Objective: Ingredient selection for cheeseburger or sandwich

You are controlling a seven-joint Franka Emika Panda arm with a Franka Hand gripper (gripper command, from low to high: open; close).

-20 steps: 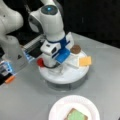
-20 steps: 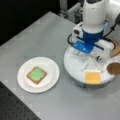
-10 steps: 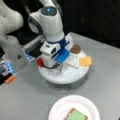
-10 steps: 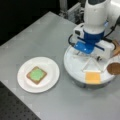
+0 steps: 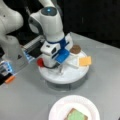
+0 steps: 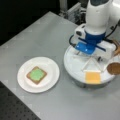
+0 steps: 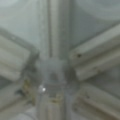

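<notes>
Gripper (image 5: 58,68) low over round tray (image 6: 75,72)

The grey table (image 6: 45,32) carries a white paper plate (image 6: 50,75) and round tray (image 5: 65,75).

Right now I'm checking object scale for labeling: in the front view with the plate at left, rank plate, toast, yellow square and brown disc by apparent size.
1. plate
2. toast
3. yellow square
4. brown disc, cut by the frame's edge, so unsure against the yellow square.
</notes>
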